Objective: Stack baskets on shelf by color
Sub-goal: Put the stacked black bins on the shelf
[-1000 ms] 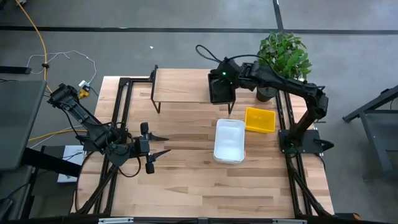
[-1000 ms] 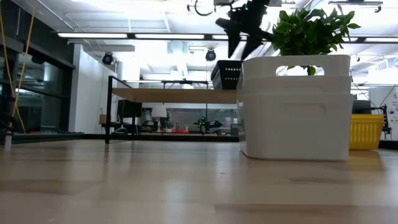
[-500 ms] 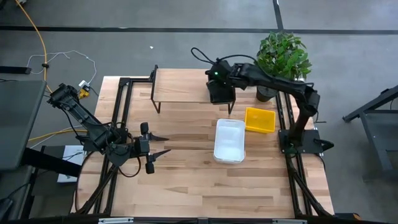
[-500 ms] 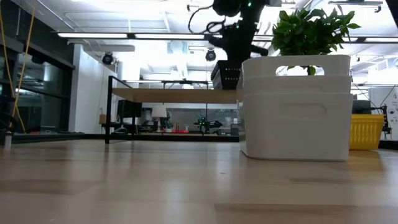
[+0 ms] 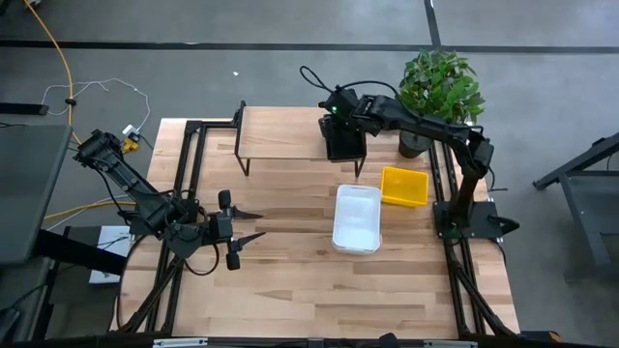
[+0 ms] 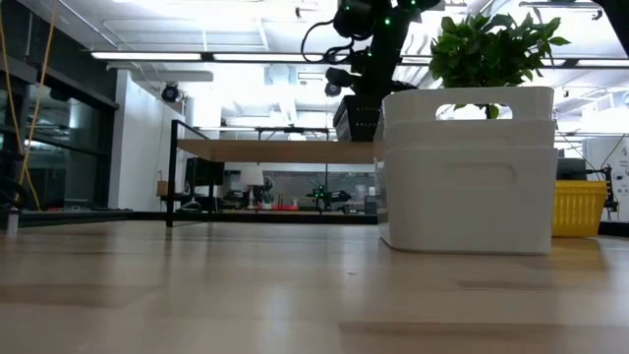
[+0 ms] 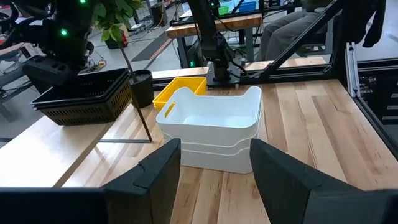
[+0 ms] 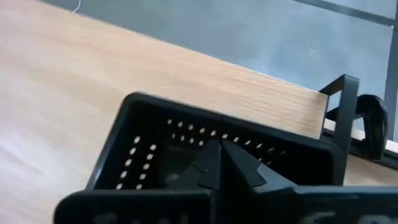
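Your right gripper [image 8: 221, 163] is closed, empty, its tips down inside the top black basket [image 5: 343, 142] on the shelf [image 5: 280, 132]. Descend and its tips could shove the stack off the edge. Left gripper [image 5: 253, 224] waits open.

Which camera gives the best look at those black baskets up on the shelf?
The left wrist view: the black baskets show side-on, stacked on the shelf. In the high view the right arm covers them; in the low view the white baskets half hide them; the right wrist view shows only the inside.
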Controlling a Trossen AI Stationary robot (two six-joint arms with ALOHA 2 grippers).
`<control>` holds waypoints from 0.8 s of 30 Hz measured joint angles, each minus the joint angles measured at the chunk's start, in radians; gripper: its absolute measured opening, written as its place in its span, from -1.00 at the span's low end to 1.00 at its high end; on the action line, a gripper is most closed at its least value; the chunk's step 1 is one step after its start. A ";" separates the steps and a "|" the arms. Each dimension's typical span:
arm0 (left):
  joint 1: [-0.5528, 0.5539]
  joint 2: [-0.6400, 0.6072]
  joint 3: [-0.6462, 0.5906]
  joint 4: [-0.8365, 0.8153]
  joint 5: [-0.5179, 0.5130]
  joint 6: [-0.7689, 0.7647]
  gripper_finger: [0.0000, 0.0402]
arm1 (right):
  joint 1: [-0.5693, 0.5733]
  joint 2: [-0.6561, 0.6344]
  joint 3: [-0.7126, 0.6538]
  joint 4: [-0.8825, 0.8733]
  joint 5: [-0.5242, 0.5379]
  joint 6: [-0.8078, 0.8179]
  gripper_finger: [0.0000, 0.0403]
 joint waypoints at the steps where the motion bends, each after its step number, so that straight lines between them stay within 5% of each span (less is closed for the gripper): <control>1: 0.000 0.000 0.000 0.000 0.000 0.000 -0.11 | -0.004 0.000 0.000 0.000 0.000 0.010 -0.99; 24: 0.000 0.000 0.000 0.000 0.000 0.000 -0.10 | -0.037 0.039 0.000 0.002 0.162 0.130 -1.00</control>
